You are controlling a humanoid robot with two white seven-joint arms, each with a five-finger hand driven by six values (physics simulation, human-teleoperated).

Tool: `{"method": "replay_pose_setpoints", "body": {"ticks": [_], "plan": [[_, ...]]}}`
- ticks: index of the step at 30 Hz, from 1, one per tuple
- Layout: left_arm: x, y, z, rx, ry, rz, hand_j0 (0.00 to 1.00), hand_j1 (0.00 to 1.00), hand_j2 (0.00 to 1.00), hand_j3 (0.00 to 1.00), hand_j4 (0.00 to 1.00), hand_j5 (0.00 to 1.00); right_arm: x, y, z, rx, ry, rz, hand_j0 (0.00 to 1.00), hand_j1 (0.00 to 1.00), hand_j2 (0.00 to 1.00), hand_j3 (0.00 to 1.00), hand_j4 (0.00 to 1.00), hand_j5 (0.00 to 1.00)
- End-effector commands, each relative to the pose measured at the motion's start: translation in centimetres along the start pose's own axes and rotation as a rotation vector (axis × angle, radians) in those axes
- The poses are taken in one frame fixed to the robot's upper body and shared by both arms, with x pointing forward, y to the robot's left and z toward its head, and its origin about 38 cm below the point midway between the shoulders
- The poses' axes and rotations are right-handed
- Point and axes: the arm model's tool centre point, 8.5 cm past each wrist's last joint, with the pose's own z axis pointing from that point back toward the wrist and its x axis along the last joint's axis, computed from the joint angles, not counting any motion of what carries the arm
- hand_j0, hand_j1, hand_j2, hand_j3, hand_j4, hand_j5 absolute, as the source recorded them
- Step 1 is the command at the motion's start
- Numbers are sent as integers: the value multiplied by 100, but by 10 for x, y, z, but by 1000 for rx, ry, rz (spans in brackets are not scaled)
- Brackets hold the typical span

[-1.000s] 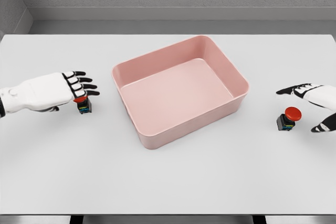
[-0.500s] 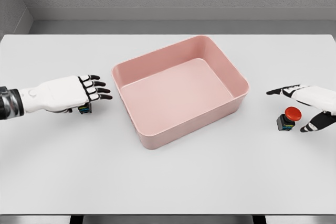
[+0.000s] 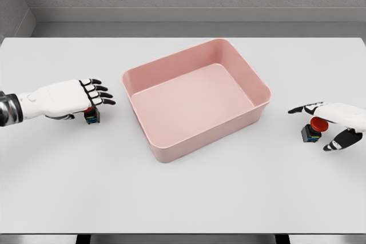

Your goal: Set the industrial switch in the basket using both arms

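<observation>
Pink basket (image 3: 258, 87) sits mid-table (image 3: 183, 198). Left hand (image 3: 73, 98), fingers spread, covers the left industrial switch (image 3: 91, 116) on the table left of the basket. Right hand (image 3: 334, 119), fingers apart, straddles the red-capped right switch (image 3: 312, 129), far right.

left robot hand (image 3: 80, 96) spread, right robot hand (image 3: 331, 119) open
</observation>
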Motion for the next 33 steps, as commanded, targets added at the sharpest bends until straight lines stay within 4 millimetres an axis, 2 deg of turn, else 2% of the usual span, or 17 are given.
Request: {"method": "replay_pose_setpoints", "body": {"ticks": [1,2,3,7,11,17,23,27,29,33], "plan": [[0,-1,0,-8,-1,7,83,83,83,83,83,83,-1,1,0,5,7,8,77,77,77,77,77,77],[1,-2,0,-12,-1,7,81,81,81,81,81,81,-1,1,0,5,10,6,76,76,76,76,76,76],[1,-2,-1,-13,-2,7,74,74,74,74,74,74,-2,3,-1,12,13,9,75,75,75,75,75,75],[1,-3,0,-18,-1,0,59,59,59,59,59,59,-2,5,-3,20,19,21,59,59,59,59,59,59],[1,-2,-1,-18,-3,-2,40,40,40,40,40,40,-3,6,-3,23,29,36,42,42,42,42,42,42],[2,-3,-1,-33,-7,-16,24,24,24,24,24,24,-2,7,-4,27,26,39,42,42,42,42,42,42],[2,-3,-1,-34,-5,-14,16,16,16,16,16,16,0,1,-2,13,23,49,43,43,43,43,43,43],[1,-2,-1,-29,-3,-11,16,16,16,16,16,16,1,-5,0,2,20,61,44,44,44,44,44,44],[0,-1,1,-26,-1,-10,16,16,16,16,16,16,0,-16,6,-29,27,74,44,44,44,44,44,44],[-3,6,2,-5,8,-6,16,16,16,16,16,16,0,-27,9,-54,30,86,44,44,44,44,44,44]]}}
